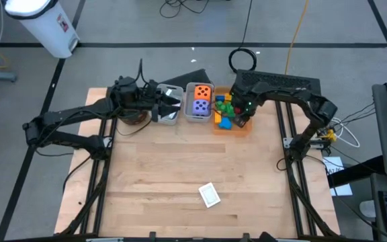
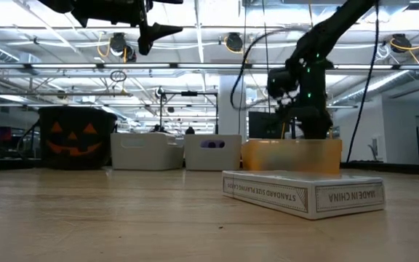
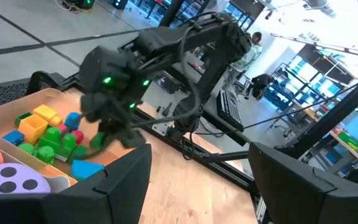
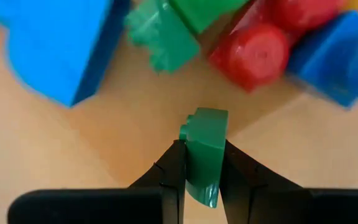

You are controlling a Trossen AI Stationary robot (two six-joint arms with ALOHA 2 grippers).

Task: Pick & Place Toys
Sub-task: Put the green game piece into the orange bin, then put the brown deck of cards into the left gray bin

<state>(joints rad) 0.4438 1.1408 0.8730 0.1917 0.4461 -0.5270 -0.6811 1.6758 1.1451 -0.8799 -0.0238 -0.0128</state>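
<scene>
Currently, right gripper (image 4: 202, 163): clamped on a green block (image 4: 204, 155), upright between the fingers, directly over the orange bin (image 1: 242, 129). Bin contents: red, green, blue, yellow blocks (image 1: 224, 111). Middle grey bin (image 1: 188, 101): orange die (image 1: 202, 92), purple die (image 1: 201, 106). Left gripper (image 1: 169, 102): spread, empty, above the left grey bin (image 1: 170, 115). Card box (image 1: 209, 195): alone near the table's front, well apart from both arms.
</scene>
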